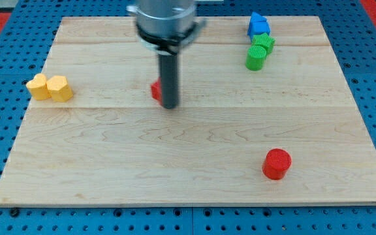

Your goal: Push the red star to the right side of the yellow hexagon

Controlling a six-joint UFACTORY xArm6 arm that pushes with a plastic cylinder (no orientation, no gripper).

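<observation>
The red star [155, 90] lies near the board's middle, mostly hidden behind my rod; only its left edge shows. My tip [170, 106] is moving low over the board just in front of the star. The yellow hexagon [60, 88] sits at the view's left edge of the board, touching a second yellow block [38, 85] on its left; that block's shape is unclear. The star is well to the right of the hexagon.
A red cylinder [277, 163] stands at the view's lower right. At the upper right a blue block [258, 25] sits above a green block [264, 43] and a green cylinder [255, 59]. The wooden board [188, 176] lies on a blue pegboard.
</observation>
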